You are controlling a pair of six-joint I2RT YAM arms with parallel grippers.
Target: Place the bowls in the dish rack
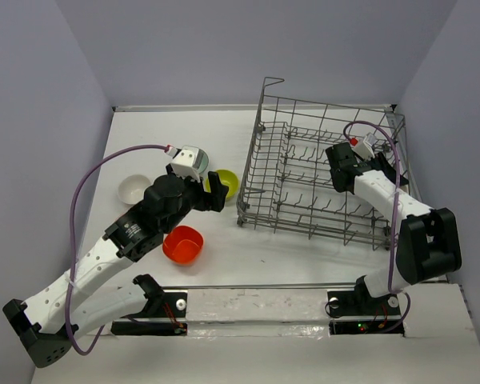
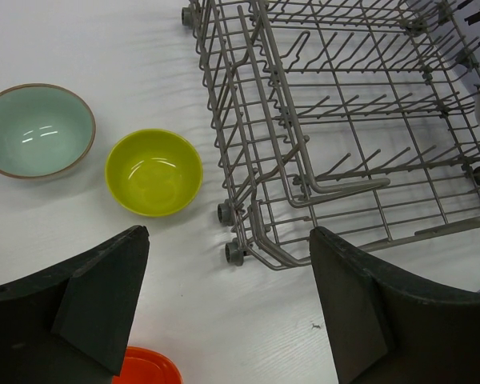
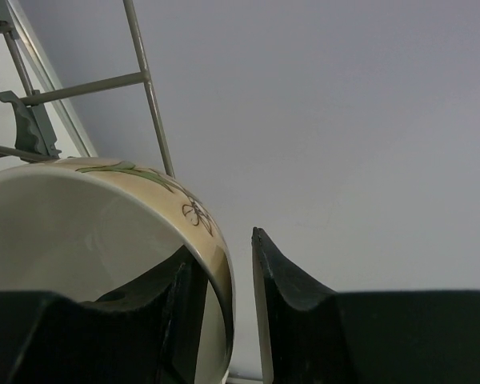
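The grey wire dish rack (image 1: 320,180) stands on the right of the table. My right gripper (image 1: 338,164) reaches inside it. In the right wrist view a cream bowl (image 3: 88,232) with a drawn flower pattern has its rim between the right gripper (image 3: 218,252) fingers, open, with a gap between the outer finger (image 3: 280,304) and the bowl wall. My left gripper (image 2: 228,304) hovers wide open and empty over bare table by the rack's near corner (image 2: 248,232). A lime-yellow bowl (image 2: 154,171), a pale teal bowl (image 2: 36,130) and an orange-red bowl (image 2: 148,370) sit around it.
A white bowl (image 1: 134,189) sits left of the left arm, and the orange-red bowl (image 1: 183,244) lies near the front edge. Grey walls close in the table on three sides. The rack's tall wire side (image 3: 148,88) rises just behind the cream bowl.
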